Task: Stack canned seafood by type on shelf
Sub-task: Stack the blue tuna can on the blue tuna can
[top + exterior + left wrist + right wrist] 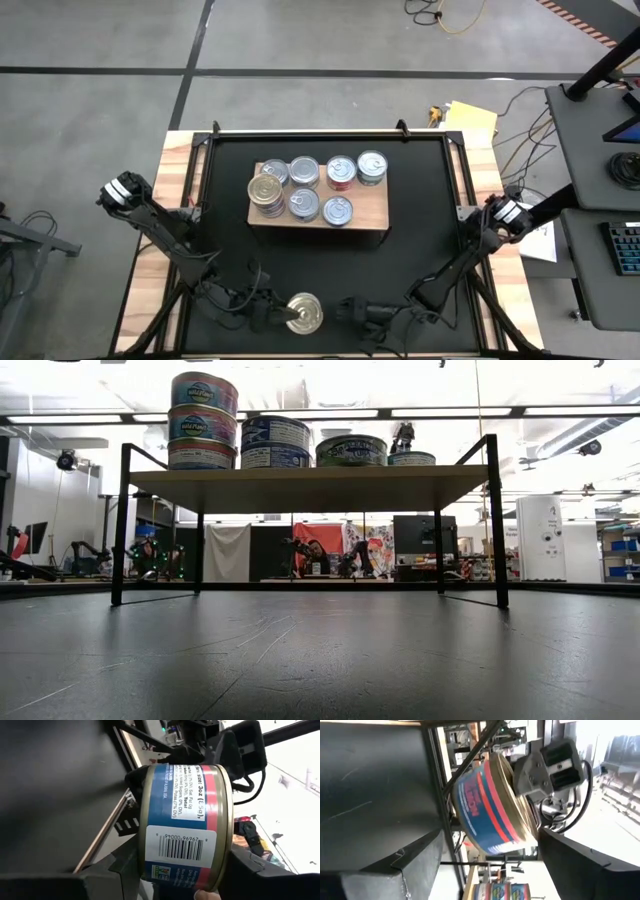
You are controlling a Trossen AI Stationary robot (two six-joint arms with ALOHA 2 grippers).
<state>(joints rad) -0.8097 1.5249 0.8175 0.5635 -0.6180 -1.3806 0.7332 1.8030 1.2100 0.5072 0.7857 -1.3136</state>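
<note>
One can of seafood (305,313), gold-lidded with a blue and red label (185,810), hangs over the black mat near the table's front edge. My left gripper (290,315) is shut on it. Just right of the can my right gripper (345,311) stands open and apart from it; in the right wrist view the can (485,805) lies ahead of its spread fingers. The shelf (365,212), a light-wood board on a black frame (495,520), carries several cans (304,203), some stacked, the tallest stack (203,420) three high. My left gripper pinches the can across its height: one finger lies on the gold lid (294,312) and the other goes under the bottom end (144,865). The fingers come level from the table's left. The can is lifted clear of the mat, lid up.
Bare black mat (420,260) stretches between the shelf and the front edge. The wooden table's sides (170,190) flank the mat. A desk with a keyboard (625,260) stands off the right side.
</note>
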